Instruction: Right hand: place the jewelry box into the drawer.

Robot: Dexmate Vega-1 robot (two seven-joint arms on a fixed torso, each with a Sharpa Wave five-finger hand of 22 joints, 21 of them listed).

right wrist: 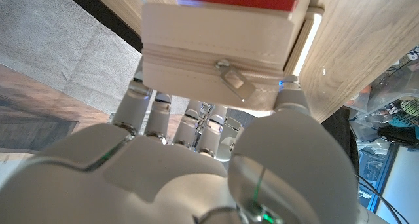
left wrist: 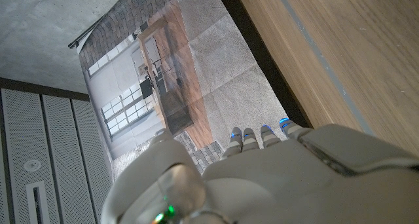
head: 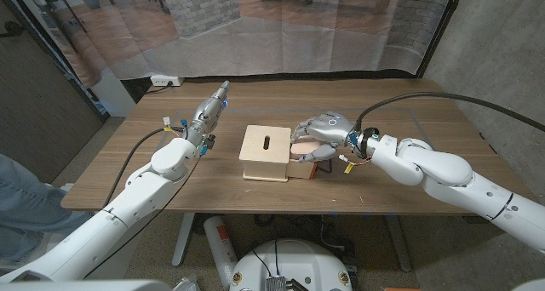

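Item: jewelry box (right wrist: 219, 54), cream w/ zip, sitting directly ahead of the right hand (head: 317, 136), fingers curling round it & holding it at the open drawer (head: 308, 166) on the right side of the wooden cabinet (head: 265, 152). Box's long axis is running across the palm. Left hand (head: 207, 116) is waiting well apart above the table (head: 409, 112), fingers straight, holding nothing.

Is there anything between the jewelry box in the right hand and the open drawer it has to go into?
Nothing visible. The right hand holds the jewelry box right at the open drawer beside the wooden box.
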